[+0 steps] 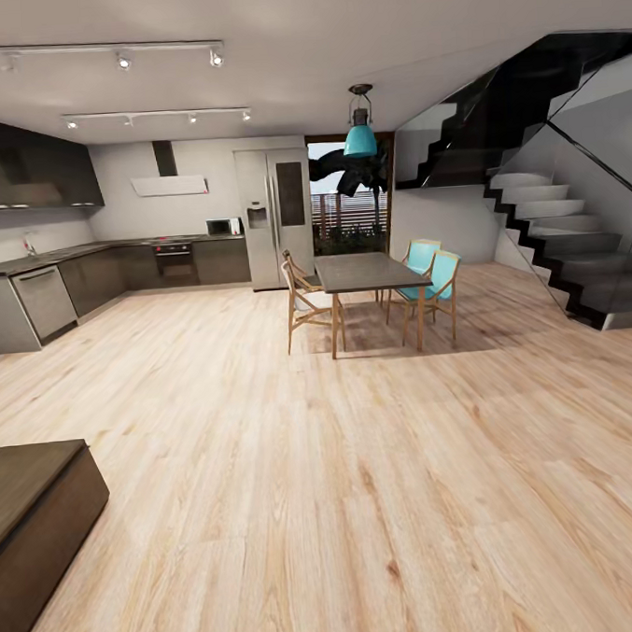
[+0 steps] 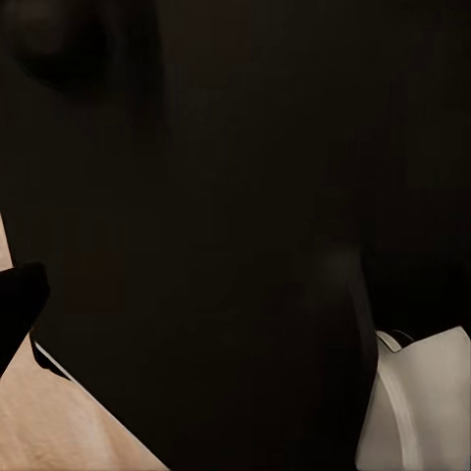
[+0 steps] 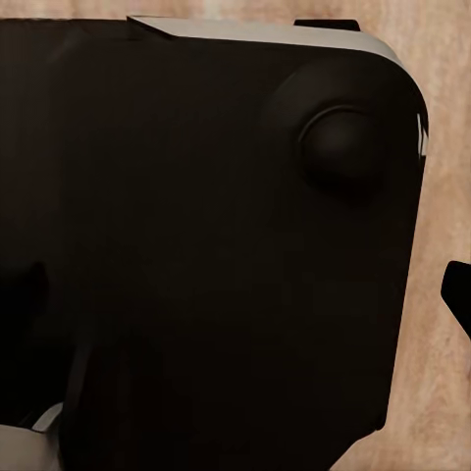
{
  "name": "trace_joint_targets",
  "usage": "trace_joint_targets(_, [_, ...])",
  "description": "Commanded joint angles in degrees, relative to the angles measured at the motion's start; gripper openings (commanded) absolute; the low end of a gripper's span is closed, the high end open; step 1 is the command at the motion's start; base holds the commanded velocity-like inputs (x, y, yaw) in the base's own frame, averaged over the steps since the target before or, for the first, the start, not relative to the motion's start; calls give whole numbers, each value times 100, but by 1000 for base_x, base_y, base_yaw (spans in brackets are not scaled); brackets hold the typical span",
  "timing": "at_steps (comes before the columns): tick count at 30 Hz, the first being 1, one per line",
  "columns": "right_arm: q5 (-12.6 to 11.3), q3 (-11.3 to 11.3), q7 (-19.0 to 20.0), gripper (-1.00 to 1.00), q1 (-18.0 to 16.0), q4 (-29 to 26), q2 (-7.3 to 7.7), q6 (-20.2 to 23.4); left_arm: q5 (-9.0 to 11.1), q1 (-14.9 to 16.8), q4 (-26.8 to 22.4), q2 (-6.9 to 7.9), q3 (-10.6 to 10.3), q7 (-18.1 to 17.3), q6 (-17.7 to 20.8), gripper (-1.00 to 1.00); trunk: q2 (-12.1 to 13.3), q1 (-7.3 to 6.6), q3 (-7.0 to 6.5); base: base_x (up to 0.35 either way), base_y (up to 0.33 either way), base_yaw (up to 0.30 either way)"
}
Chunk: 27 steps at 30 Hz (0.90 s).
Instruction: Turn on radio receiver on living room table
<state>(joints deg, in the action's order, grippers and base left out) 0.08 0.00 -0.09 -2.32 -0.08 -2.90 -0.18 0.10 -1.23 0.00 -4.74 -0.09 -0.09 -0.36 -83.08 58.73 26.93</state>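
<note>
Room ahead: kitchen-dining area, not the living room — fridge [image 1: 274, 217] at upper centre, dark dining table [image 1: 368, 272] with wooden chairs mid-frame, staircase [image 1: 573, 244] on the right.
Floor: bare wood floor [image 1: 346, 501] across the lower frame, open for driving.
Lower left: a dark low block [image 1: 39, 520], edge of some furniture; give it room when turning.
Radio: nowhere ahead; the grey low surface is not ahead either.
Hands: wrist views face dark robot body over wood floor; released or clenched, I cannot tell.
Step, my guess: searching; swing the base round slowly, arms tucked, until sofa and low surface appear.
</note>
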Motion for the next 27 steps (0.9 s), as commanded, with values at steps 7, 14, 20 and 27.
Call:
trace_joint_targets(7, [-1,-1,-1,100,2,6,0,-75,2,0,0,0,0,0,0,100,0,0,0,0,0,0])
trace_joint_targets(14, [-2,-1,-6,100,-4,-185,40,-300,7,0,0,-29,9,0,0,100,0,0,0,0,0,0])
trace_joint_targets(20, [0,0,-2,100,-13,-1544,168,-397,13,0,-42,-51,-13,-19,-80,100,0,0,0,0,0,0])
trace_joint_targets(27, [8,-6,29,100,-53,-2389,353,-369,1,0,-1364,28,7,73,-389,100,0,0,0,0,0,0])
